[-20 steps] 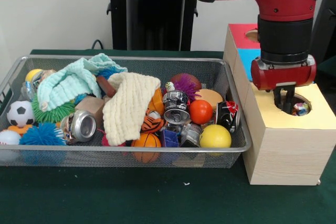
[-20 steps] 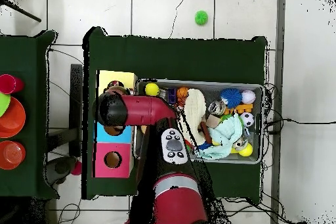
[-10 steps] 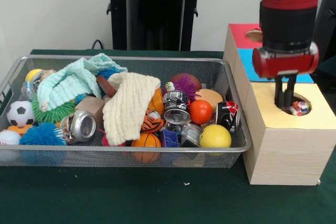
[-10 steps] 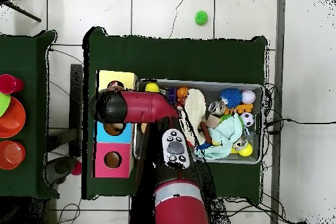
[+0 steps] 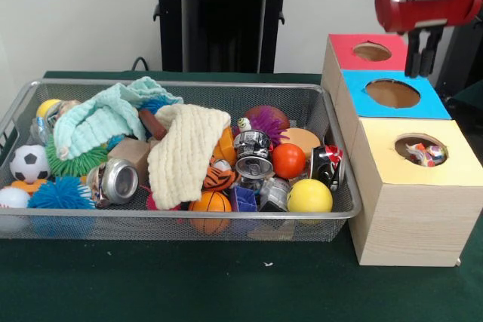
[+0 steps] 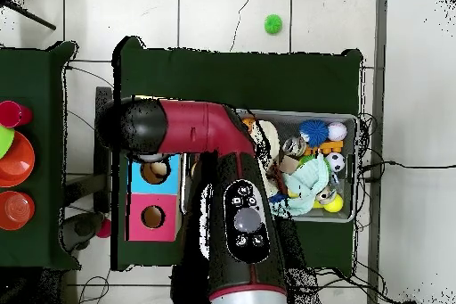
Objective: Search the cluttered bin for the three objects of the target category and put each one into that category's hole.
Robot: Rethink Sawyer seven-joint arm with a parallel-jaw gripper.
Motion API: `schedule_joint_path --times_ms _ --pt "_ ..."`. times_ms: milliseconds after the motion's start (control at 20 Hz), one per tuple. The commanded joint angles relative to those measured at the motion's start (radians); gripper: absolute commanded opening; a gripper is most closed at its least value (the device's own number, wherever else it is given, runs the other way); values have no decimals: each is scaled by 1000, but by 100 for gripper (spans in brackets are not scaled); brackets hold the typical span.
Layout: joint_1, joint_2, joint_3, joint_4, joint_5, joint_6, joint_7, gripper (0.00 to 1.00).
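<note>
At the left of the table sits the wire bin [image 5: 325, 115], heaped with soft and hard things together. A soccer ball [image 5: 29, 163] and a blue spiky ball [image 5: 60, 194] lie by its left end, with a mint cloth [image 5: 98, 120] draped behind them and a silver can [image 5: 115, 180] just beside. A cream cloth [image 5: 185, 152] hangs over the middle of the heap, hiding whatever lies under it; a grab there could catch cloth instead of the wanted thing, or drag the cloth out with it. Right of the cloth, a basketball [image 5: 210, 203], a printed can [image 5: 253, 154], an orange ball [image 5: 288, 160], a dark can [image 5: 327, 165] and a yellow ball [image 5: 309, 196] are packed touching one another, so fingers coming down on one may nudge a neighbour or slip off a round side.

Right of the bin stands the box with three holes. Something small and colourful already lies inside the near yellow hole [image 5: 420, 148], which I judge to be the target hole; the blue hole [image 5: 392, 93] and far red hole [image 5: 372, 51] look empty. The gripper [image 5: 423, 52] hangs high above the box, its fingers narrowly parted and holding nothing. Swinging back left, it could clip the bin's rim if it drops too early.
</note>
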Motion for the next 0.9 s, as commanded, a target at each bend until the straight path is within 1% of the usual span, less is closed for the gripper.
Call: schedule_joint_path --times_ms 50,250,350,550,600,700,750,900 --pt "-38 -11 20 -42 -23 59 64 0" --pt "-37 4 11 -56 -47 40 66 0" --pt "-39 19 -10 -63 -92 -8 48 0" --pt "-73 48 -9 -28 -175 -279 19 0" --pt "-74 56 -15 -35 -206 -307 10 0" --pt "-79 69 -18 -48 -255 -350 -10 0" --pt "-79 77 -25 -56 -272 -354 -13 0" --pt "-88 96 -25 -75 -298 -371 -14 0"
